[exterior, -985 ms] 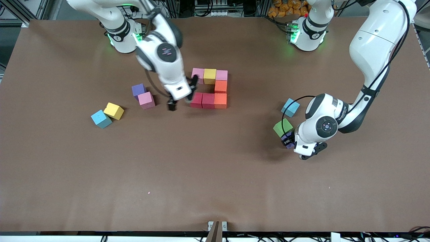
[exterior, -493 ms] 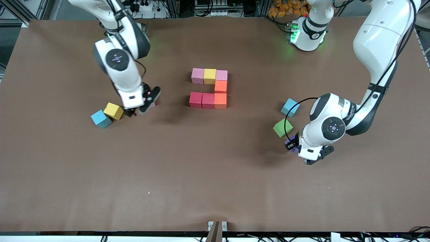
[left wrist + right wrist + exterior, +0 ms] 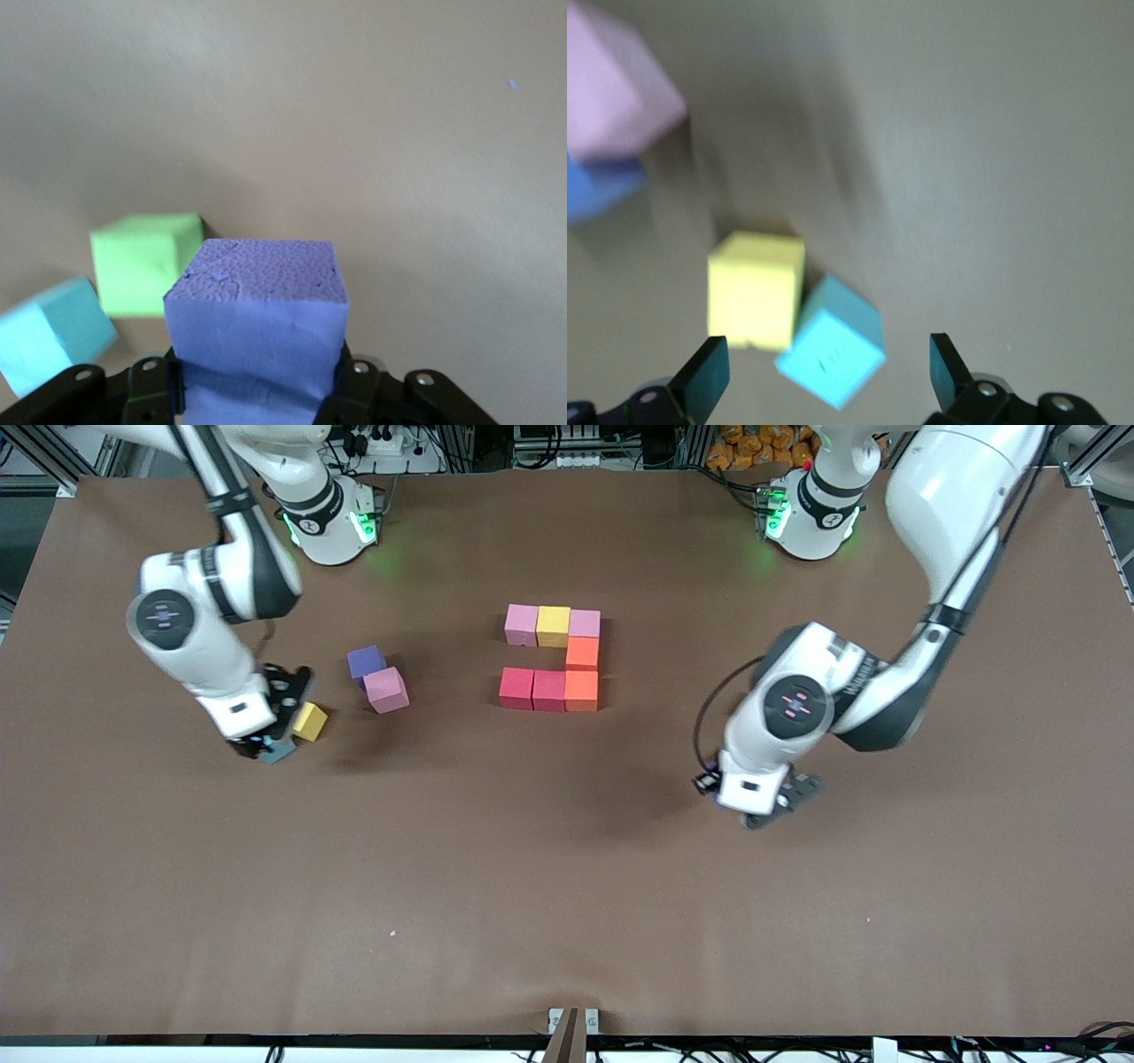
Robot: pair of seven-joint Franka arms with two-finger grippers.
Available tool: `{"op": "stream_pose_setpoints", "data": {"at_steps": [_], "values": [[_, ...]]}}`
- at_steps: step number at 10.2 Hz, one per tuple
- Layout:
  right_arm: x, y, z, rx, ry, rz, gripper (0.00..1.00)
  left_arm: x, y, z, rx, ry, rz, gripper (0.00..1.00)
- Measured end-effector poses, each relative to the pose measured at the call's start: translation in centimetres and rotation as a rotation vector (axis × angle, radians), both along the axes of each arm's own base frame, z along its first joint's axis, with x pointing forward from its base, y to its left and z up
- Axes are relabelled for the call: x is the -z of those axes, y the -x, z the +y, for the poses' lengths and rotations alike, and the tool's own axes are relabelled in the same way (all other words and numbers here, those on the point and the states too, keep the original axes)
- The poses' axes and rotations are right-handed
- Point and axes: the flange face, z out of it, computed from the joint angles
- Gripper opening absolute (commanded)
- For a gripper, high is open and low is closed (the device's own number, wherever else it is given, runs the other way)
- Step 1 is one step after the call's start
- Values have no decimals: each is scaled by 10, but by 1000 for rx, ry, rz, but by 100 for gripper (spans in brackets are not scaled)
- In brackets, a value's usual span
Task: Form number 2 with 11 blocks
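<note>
the left gripper [image 3: 755, 802] is the nearest thing to the front camera, up over bare table toward the left arm's end, its fingers clenched on a purple block [image 3: 257, 305] taken by two flat sides low on the body, so most of the cube stands proud of the pads. the pitted face suggests light, soft foam that gives a little under pressure; i judge it wants a square hold on parallel faces, not corners, and only modest squeeze, since it could twist on a skewed set-down. from that held block a green cube [image 3: 144, 262] lies on the table at about ten o'clock in the left wrist view, with a light blue block [image 3: 53, 336] at about nine; the green one is no part of the digit. toward the right arm's end the right gripper [image 3: 262, 735] hangs high with its fingers spread wide and released, gripping nothing, a second light blue block [image 3: 833, 352] between them and a yellow block [image 3: 757, 289] touching it. farther from the front camera, a loose pink block [image 3: 386, 689] leans against another purple cube [image 3: 365, 662]. the number 2 [image 3: 555, 659] sits mid-table, farther still: pink, yellow, pink on top, orange below, then red, red, orange. the spot at six o'clock of the end red block looks open, with nothing seen in the way.
</note>
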Motion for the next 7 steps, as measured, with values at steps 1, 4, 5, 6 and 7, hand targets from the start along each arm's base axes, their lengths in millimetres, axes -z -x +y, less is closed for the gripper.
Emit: {"op": "stream_pose_setpoints", "data": {"at_steps": [1,4,5,6,7], "values": [[2,1,-27,-72,-3,10,100,-3,12,-22,-36,3,-1,35],[6,6,-48,-225,-7,44,100,-7,57,-91,-167,1,-3,35],[7,6,-45,-267,-8,49,100,-7,78,-117,-210,-4,-3,35],[6,5,-39,-297,-8,50,100,-6,97,-139,-249,-9,-2,35],[5,3,-33,-315,-7,48,100,-4,116,-160,-293,-13,-1,35]]}}
